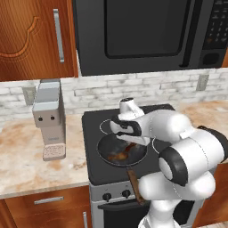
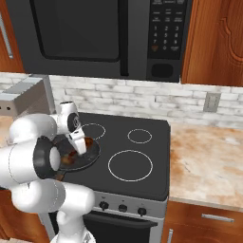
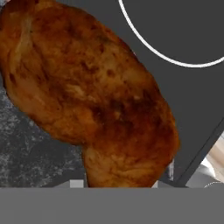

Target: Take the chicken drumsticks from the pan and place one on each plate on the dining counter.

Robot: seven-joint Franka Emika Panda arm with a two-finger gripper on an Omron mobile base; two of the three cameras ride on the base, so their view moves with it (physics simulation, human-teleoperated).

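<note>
Drumstick (image 3: 92,100) directly before the hand (image 1: 129,143), over the pan (image 1: 107,153); fingertips barely showing, so grip cannot be told.

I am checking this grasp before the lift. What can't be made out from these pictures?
- Fingertips: in the hand view they barely show on either side of the drumstick, so the grip is unclear.
- Second drumstick: in the left base view the gripper overlaps the meat in the pan; pieces cannot be counted.
- Plates, dining counter: outside every view.
</note>
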